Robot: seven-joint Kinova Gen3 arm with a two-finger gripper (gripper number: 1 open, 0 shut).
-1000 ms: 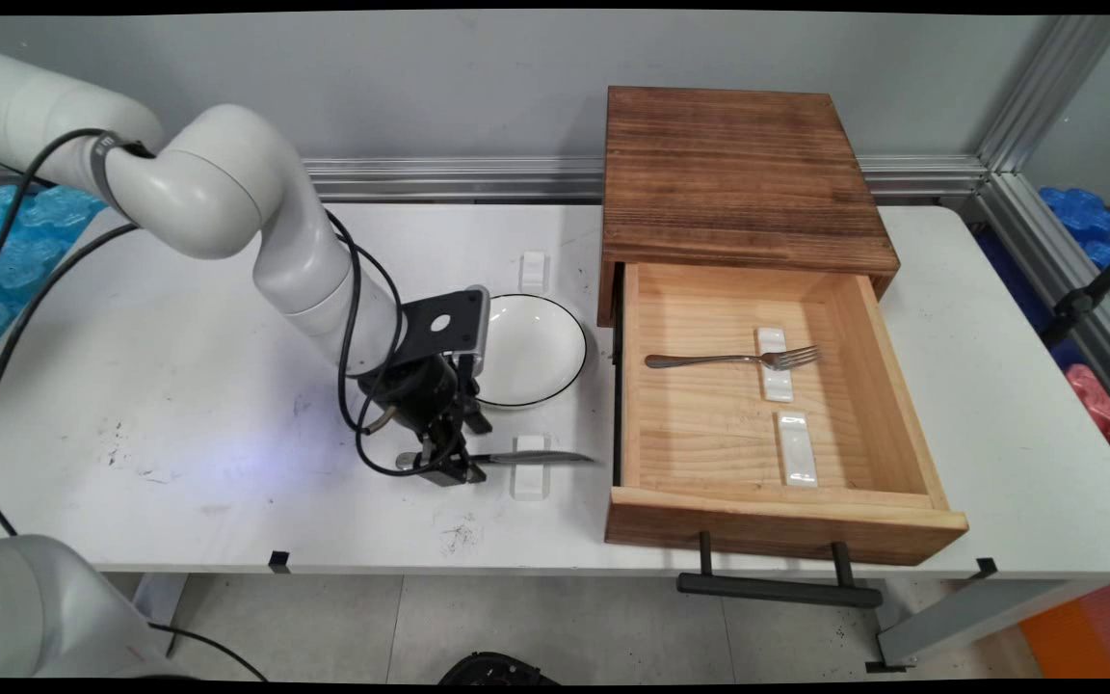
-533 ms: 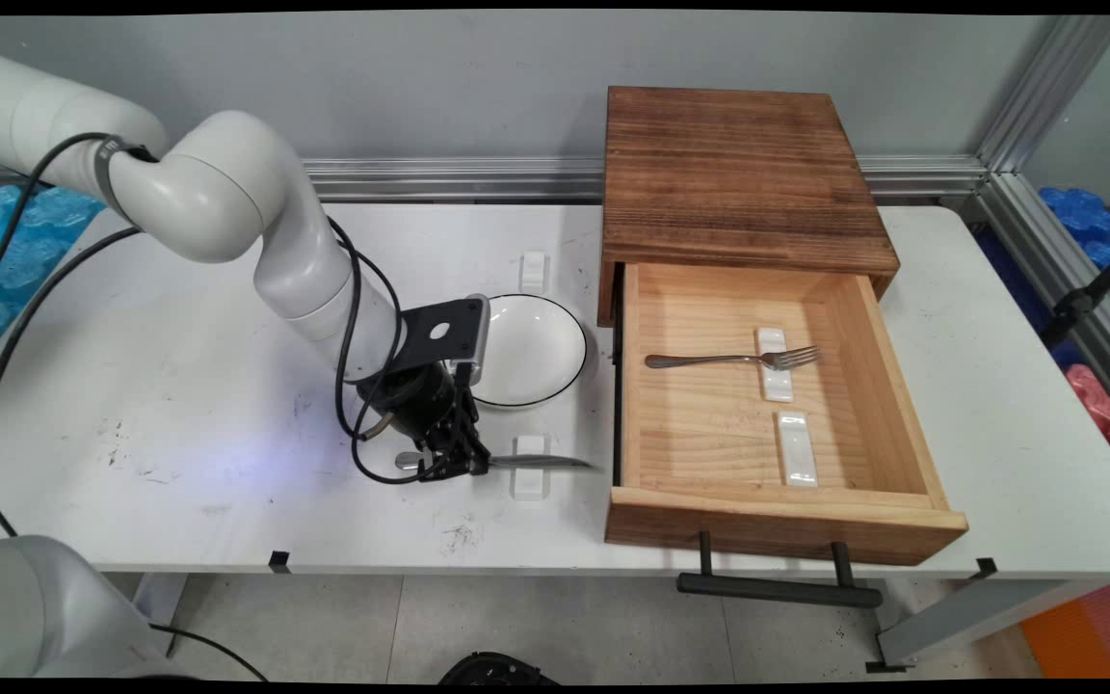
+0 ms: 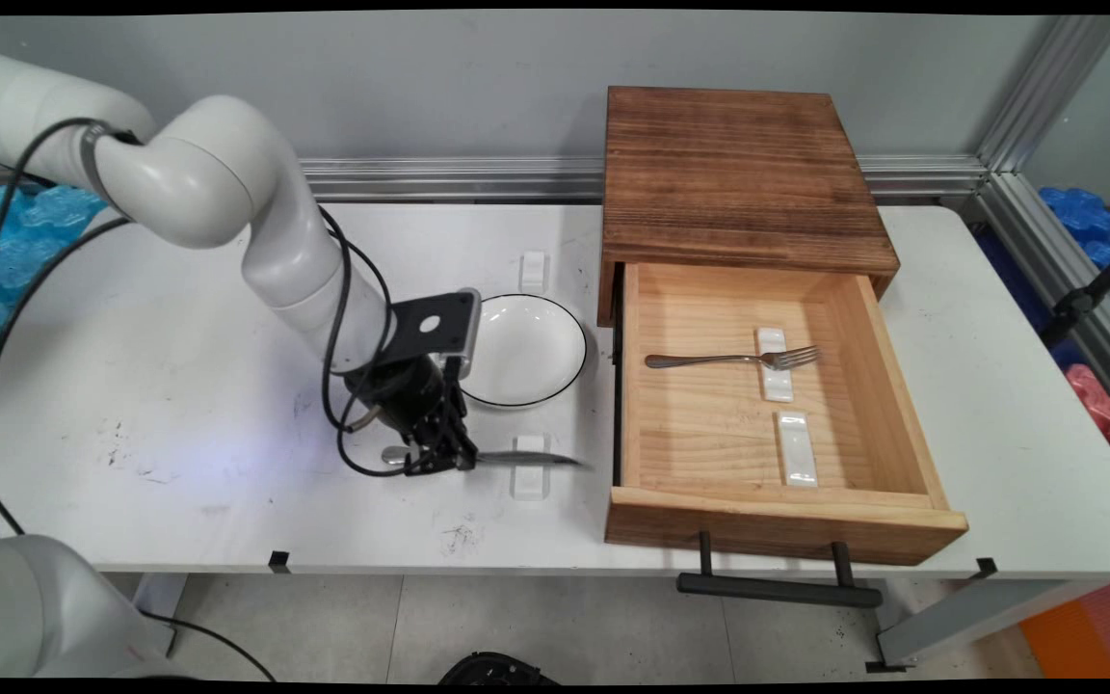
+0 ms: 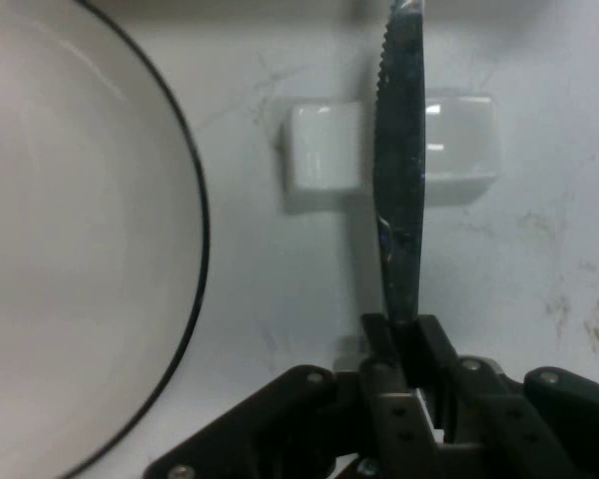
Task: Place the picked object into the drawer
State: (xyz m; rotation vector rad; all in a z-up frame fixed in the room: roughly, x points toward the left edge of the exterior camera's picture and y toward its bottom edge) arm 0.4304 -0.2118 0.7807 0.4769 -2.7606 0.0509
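I am pinching a table knife (image 3: 516,459) by its handle with my gripper (image 3: 441,457), the two fingers pressed tight against it. In the hand view the knife (image 4: 399,190) is running straight away from my fingertips toward twelve o'clock, its serrated edge facing nine o'clock, crossing above a small white rest (image 4: 391,158). A white plate (image 4: 75,239) with a thin black rim is filling the nine o'clock side of that view.

In the main view the knife is lying level just above the rest (image 3: 529,465) near the table's (image 3: 179,386) front edge, tip pointing to three o'clock. Compared with half a second ago, my hand and the knife are sitting slightly further toward nine o'clock at about the same height, with the knife still over its rest in my grip.

At three o'clock an open wooden drawer (image 3: 892,386) is holding a fork (image 3: 733,360) laid across one white rest, with a second rest (image 3: 795,447) bare beside it.
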